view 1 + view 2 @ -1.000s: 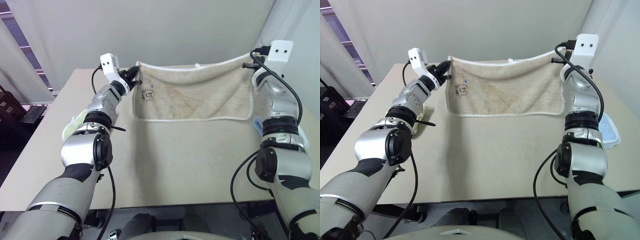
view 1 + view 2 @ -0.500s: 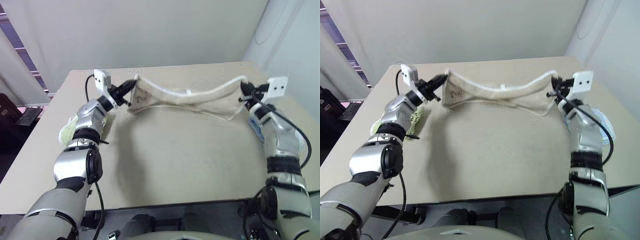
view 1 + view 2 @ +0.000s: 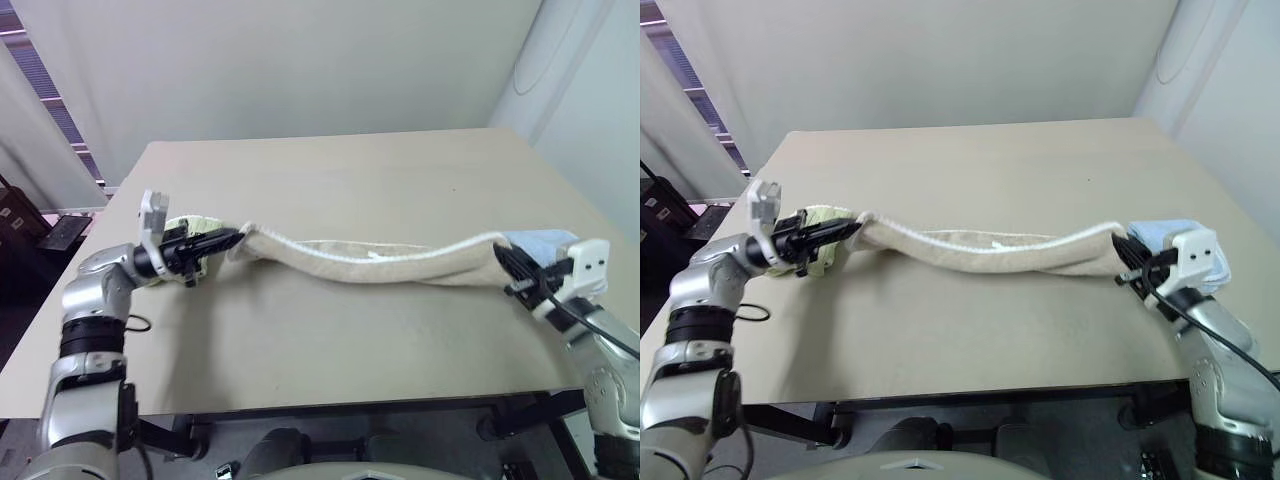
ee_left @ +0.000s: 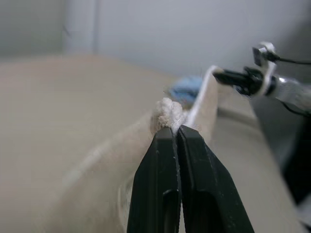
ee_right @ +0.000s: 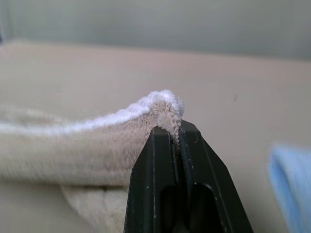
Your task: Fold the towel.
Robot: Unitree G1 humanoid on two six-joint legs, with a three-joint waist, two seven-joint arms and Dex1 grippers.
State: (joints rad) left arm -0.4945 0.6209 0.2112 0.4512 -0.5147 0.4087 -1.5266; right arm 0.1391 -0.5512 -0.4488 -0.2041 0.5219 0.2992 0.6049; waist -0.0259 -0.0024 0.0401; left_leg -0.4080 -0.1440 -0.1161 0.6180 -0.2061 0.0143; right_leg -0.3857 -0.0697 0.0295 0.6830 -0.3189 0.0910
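Lowered towel [image 3: 370, 262] now sags between pinching left fingers [image 4: 178, 145], right fingers [image 5: 176, 145]; marks hidden.

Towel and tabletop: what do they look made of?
The towel: looks like beige terry cloth, with fuzzy looped pile and a white corded edge, sagging limply between the grippers. The table: smooth matte beige surface, possibly laminate; no grain visible.

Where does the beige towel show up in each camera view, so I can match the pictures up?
Left eye view: the towel sags across the table's middle, stretched between both grippers.
Right eye view: the same band, centre.
Left wrist view: a bunched corner sits above the shut fingers.
Right wrist view: the white-edged corner is pinched at the fingertips.
Shared landmark: the light blue folded towel by the right gripper.
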